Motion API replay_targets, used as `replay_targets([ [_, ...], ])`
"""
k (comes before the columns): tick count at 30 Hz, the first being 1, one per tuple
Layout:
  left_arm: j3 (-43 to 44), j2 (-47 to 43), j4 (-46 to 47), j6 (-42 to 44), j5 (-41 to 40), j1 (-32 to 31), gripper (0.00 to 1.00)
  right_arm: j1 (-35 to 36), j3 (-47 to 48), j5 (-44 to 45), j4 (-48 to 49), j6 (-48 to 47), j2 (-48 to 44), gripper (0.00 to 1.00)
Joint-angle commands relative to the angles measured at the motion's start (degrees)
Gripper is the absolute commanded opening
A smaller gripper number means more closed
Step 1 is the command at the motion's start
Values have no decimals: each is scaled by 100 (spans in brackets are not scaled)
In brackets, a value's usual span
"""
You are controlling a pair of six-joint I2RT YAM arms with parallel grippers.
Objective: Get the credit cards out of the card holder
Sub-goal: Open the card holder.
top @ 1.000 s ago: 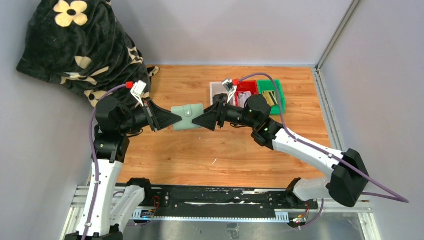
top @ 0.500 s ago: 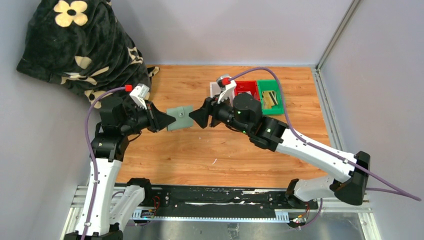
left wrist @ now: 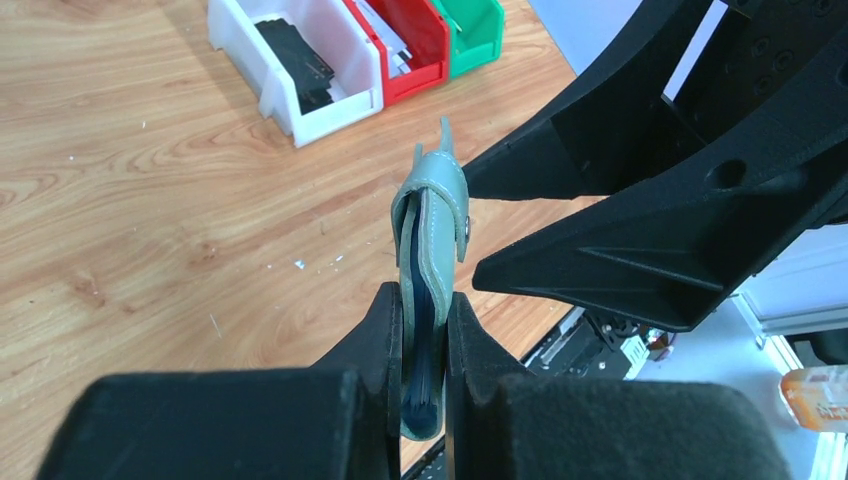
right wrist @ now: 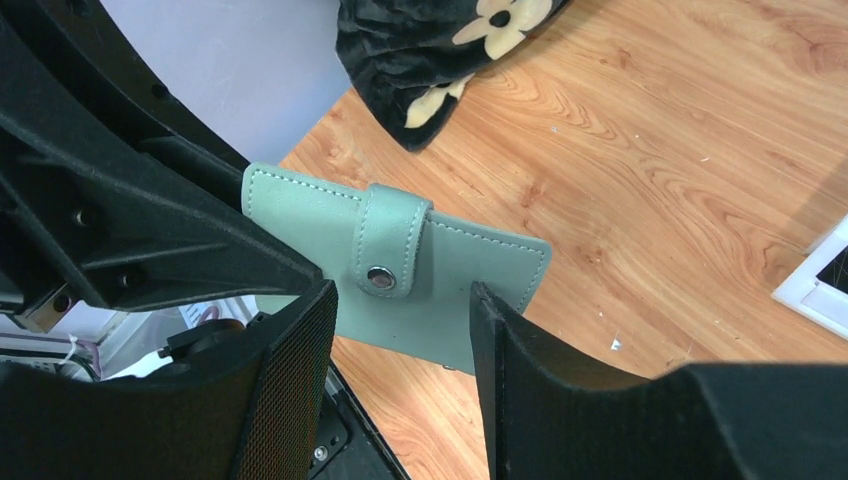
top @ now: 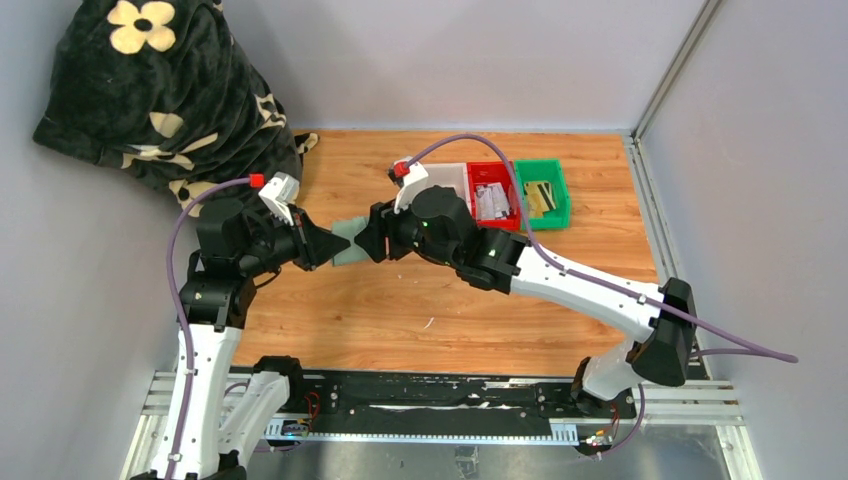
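Observation:
The sage-green card holder (top: 345, 244) is held above the table, closed, its tab snapped shut (right wrist: 385, 250). My left gripper (left wrist: 424, 330) is shut on one of its short ends; the wallet (left wrist: 430, 240) stands on edge between the fingers. My right gripper (right wrist: 400, 330) is open, its fingers both in front of the wallet's (right wrist: 440, 290) snap face, close to it, and meets the left gripper (top: 325, 243) in the top view (top: 368, 242). A tan-gold card (top: 540, 195) lies in the green bin. Cards inside the wallet are hidden.
White (top: 452, 175), red (top: 492, 195) and green (top: 555, 185) bins stand in a row at the back of the wooden table (top: 420, 300). A black flowered cloth (top: 160, 90) is heaped at the back left. Grey walls enclose the table.
Both grippers and the wallet have shifted left. The wallet has turned slightly. The right arm has reached further left, uncovering the bins.

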Motion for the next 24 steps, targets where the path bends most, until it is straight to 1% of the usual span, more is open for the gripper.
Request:
replay_targets([
  [1, -53, -74, 59, 21, 217, -22, 0, 102, 337, 176, -224, 18, 201, 56],
  [7, -106, -97, 65, -25, 368, -23, 0, 119, 572, 313, -372, 33, 503, 57],
  [11, -85, -98, 64, -77, 541, -23, 0, 207, 891, 626, -672, -59, 758, 53],
  [12, -81, -103, 60, -80, 599, -22, 0, 241, 1008, 809, -748, -110, 814, 52],
  [14, -80, -96, 66, -92, 680, -22, 0, 326, 1161, 1120, -914, -219, 943, 44],
  [16, -92, -100, 61, -112, 749, -22, 0, 398, 1281, 1435, -1048, -340, 1045, 35],
  [19, -98, -102, 63, -141, 796, -22, 0, 484, 1375, 1887, -1108, -490, 1125, 23],
  [24, -107, -139, 65, -116, 797, -22, 0, 531, 1393, 2307, -1135, -714, 1093, 13],
])
